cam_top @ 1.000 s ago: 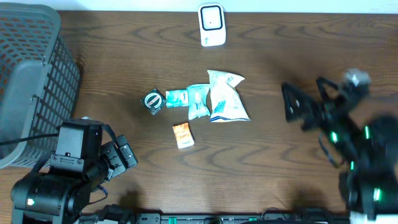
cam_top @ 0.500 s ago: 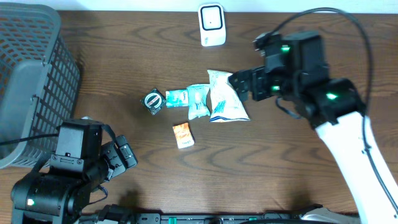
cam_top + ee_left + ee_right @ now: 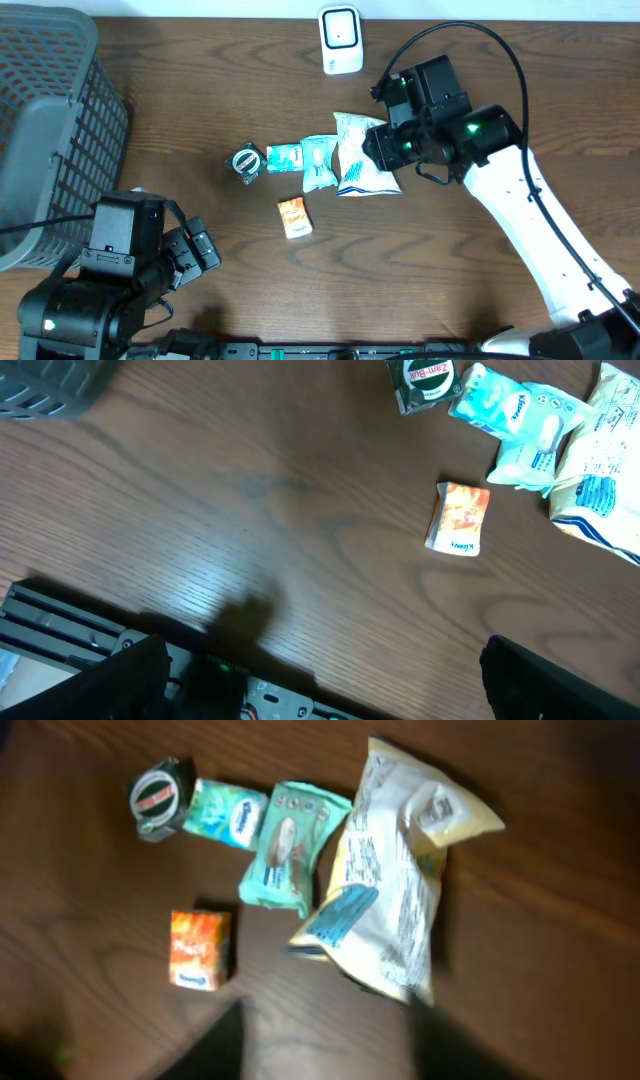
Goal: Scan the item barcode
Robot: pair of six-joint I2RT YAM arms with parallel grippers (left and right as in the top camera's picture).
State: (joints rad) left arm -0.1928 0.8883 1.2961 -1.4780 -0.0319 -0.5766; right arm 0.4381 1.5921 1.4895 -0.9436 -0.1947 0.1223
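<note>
A white and blue chip bag [image 3: 360,160] lies mid-table, printed back up [image 3: 395,890]. Left of it lie a teal wipes pack [image 3: 320,160], a tissue pack [image 3: 285,156], a small dark green box and a small orange box [image 3: 294,217]. The white scanner [image 3: 340,40] stands at the far edge. My right gripper [image 3: 325,1040] hovers at the bag's right end with its jaws partly drawn in. Bare wood shows between them, and the bag's lower corner sits by the right finger [image 3: 470,1040]. My left gripper [image 3: 320,695] rests wide open at the near left.
A grey mesh basket [image 3: 50,120] fills the far left corner. The right arm's white link [image 3: 530,230] crosses the right half of the table. A dark rail [image 3: 70,630] runs along the near edge under my left gripper.
The right arm swung in from the table's right side to the chip bag, and its jaws narrowed. The left arm and all items stayed put.
</note>
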